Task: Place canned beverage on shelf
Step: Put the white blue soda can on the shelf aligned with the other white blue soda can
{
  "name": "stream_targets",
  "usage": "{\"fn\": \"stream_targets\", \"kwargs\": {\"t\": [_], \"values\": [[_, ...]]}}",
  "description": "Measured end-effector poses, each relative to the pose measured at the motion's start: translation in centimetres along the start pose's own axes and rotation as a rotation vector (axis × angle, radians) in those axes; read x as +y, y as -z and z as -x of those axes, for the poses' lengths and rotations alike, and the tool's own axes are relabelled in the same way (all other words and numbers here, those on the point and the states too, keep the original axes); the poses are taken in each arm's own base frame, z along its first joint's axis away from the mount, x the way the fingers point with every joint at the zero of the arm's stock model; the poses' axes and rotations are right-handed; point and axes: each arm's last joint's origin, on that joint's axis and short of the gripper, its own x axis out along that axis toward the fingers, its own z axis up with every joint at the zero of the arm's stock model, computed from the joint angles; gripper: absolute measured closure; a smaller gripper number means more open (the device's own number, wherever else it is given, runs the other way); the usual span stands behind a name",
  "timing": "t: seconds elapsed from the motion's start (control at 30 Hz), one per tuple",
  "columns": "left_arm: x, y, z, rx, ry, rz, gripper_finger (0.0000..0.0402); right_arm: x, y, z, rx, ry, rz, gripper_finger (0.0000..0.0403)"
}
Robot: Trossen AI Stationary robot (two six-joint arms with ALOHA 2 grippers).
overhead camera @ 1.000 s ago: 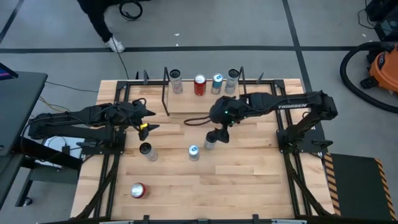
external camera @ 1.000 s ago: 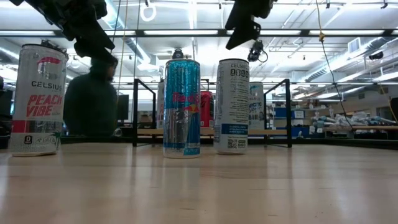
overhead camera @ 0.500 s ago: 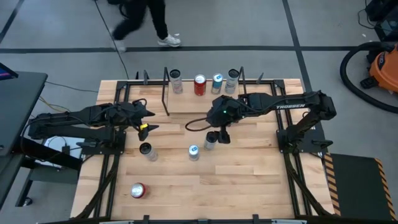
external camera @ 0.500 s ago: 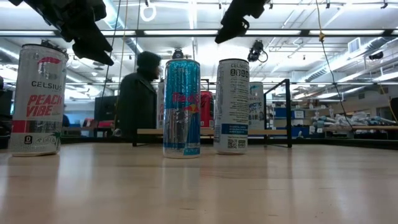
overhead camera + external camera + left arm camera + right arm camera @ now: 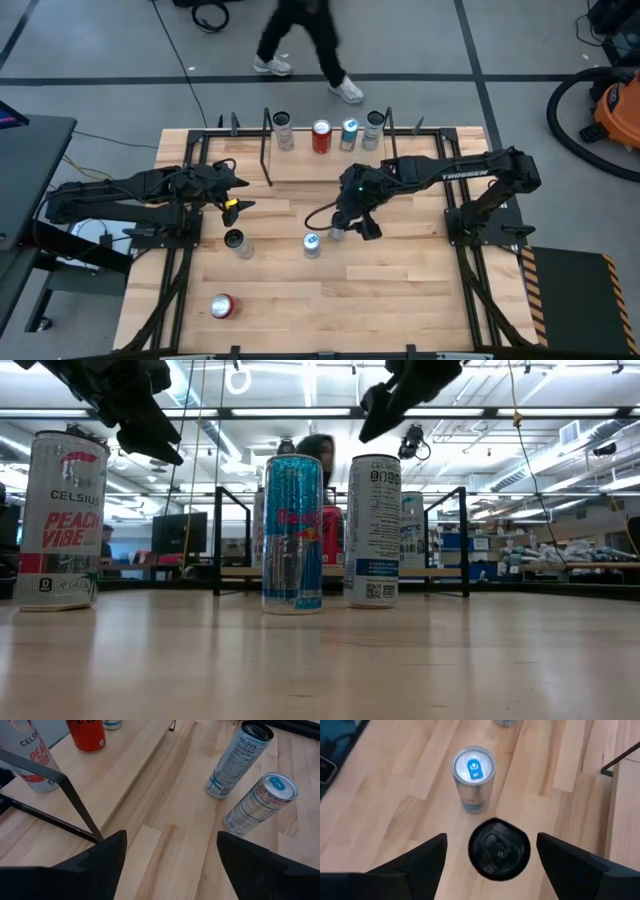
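Note:
The shelf point(image 5: 330, 155), a light-wood board in a black rod frame, stands at the far middle and holds several upright cans point(image 5: 321, 137). A white black-topped can point(image 5: 336, 234) stands upright on the table. My right gripper point(image 5: 352, 222) hovers open just above it. In the right wrist view the fingers stand on either side of its top point(image 5: 499, 849), apart from it. A blue-topped can point(image 5: 311, 245) stands beside it. A Celsius can point(image 5: 235, 242) stands farther left. My left gripper point(image 5: 236, 196) waits open and empty above the table's left part.
A red can point(image 5: 221, 306) stands upright near the table's near left. The shelf's black posts point(image 5: 268, 150) rise at its left end. A person point(image 5: 305, 45) walks on the floor beyond the far edge. A vacuum point(image 5: 600, 110) stands off the table's right.
My right gripper has shifted a little toward the table's near edge and now sits over the black-topped can, still open. The cans have not moved. The person beyond the far edge has walked toward the right.

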Motion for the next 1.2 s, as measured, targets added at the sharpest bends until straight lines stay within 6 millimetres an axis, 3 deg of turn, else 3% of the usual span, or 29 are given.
{"fn": "stream_targets", "kwargs": {"t": [0.5, 1.03, 1.2], "values": [[0.0, 0.0, 0.0, -0.001, 0.0, 0.001, 0.009, 0.0, 2.1, -2.3, 0.032, -0.003, 0.06, 0.0087], [0.0, -0.1, 0.0, -0.009, 0.002, 0.003, 0.009, -0.2, 1.8, -2.4, 0.003, 0.055, 0.074, 0.0087], [0.0, -0.1, 0.0, -0.009, 0.002, 0.003, 0.009, -0.5, 2.0, -3.4, 0.019, 0.012, 0.062, 0.0087]]}}
